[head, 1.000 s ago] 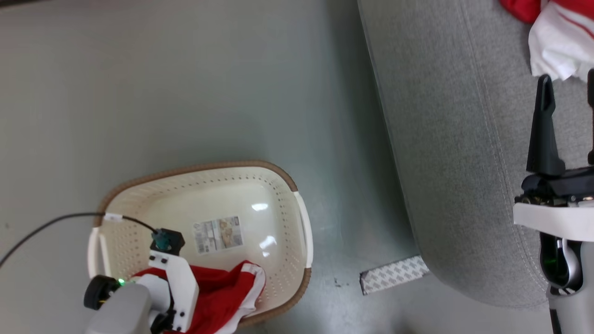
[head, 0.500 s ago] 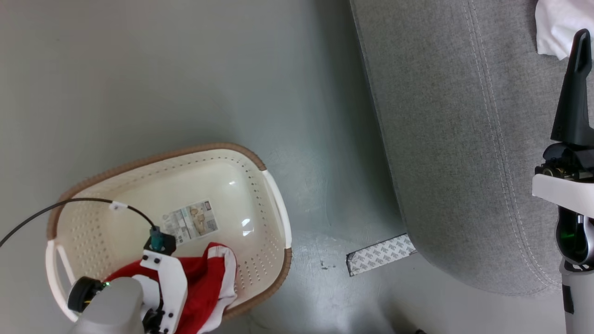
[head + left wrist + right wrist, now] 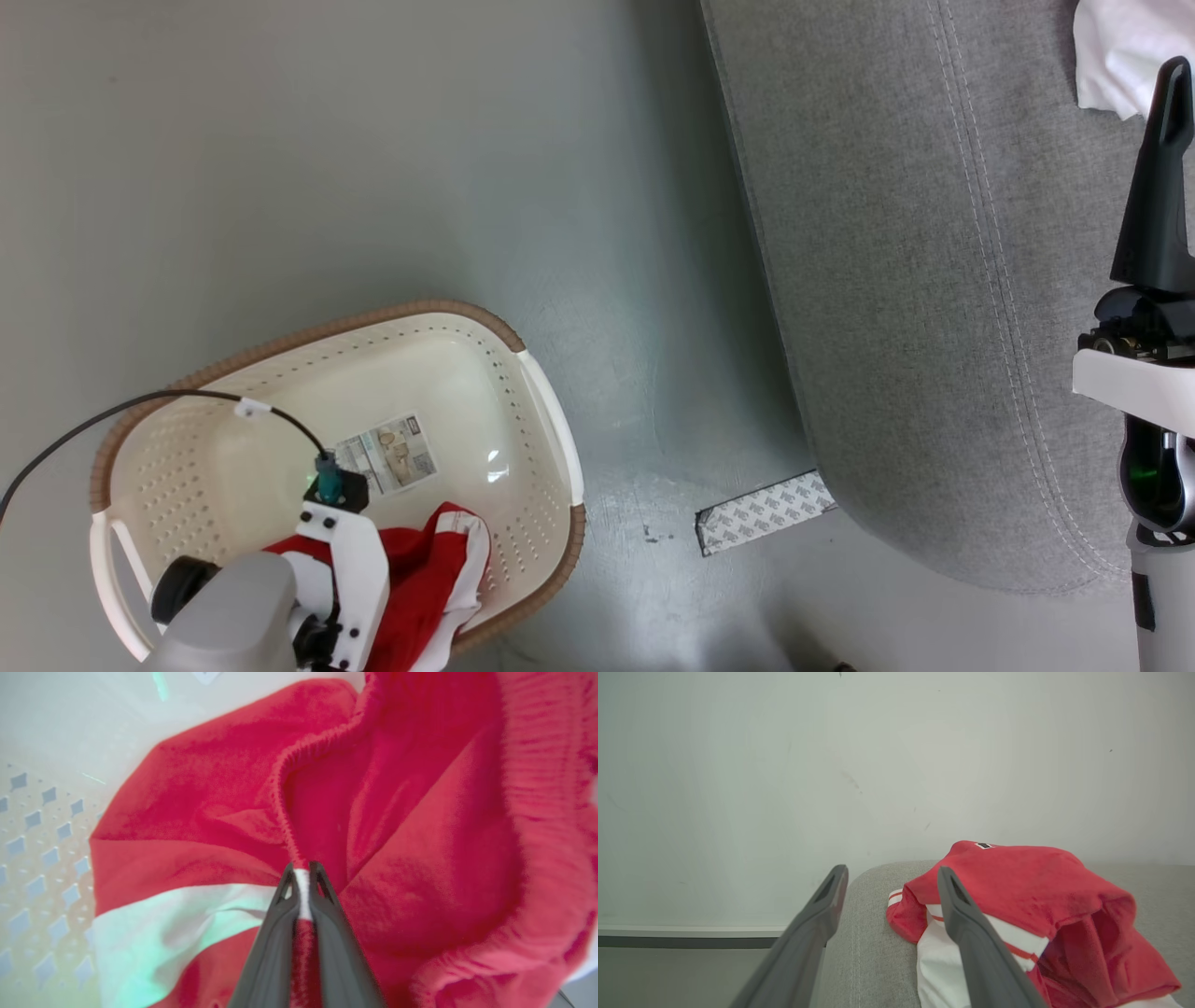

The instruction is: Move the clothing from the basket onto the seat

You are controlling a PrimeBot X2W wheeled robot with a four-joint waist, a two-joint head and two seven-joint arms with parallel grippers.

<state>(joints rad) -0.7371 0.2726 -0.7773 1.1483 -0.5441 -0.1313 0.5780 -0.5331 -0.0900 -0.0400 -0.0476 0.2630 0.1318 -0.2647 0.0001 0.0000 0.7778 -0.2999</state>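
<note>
A red-and-white piece of clothing lies in the near end of the cream basket. In the left wrist view my left gripper is shut on a fold of that clothing, at the seam of red and white. My left arm covers part of it in the head view. Another red-and-white garment rests on the grey seat; its white corner shows top right. My right gripper hovers open over the seat, just on the near side of that garment and holding nothing.
A paper label is stuck to the basket's bottom. A black cable runs from my left wrist across the basket rim. A patterned tape strip lies on the grey floor by the seat's corner. A pale wall rises behind the seat.
My left gripper has gone from open to shut on the clothing in the basket. The head camera shifted, so the basket and seat sit differently in the picture. The right gripper stays open.
</note>
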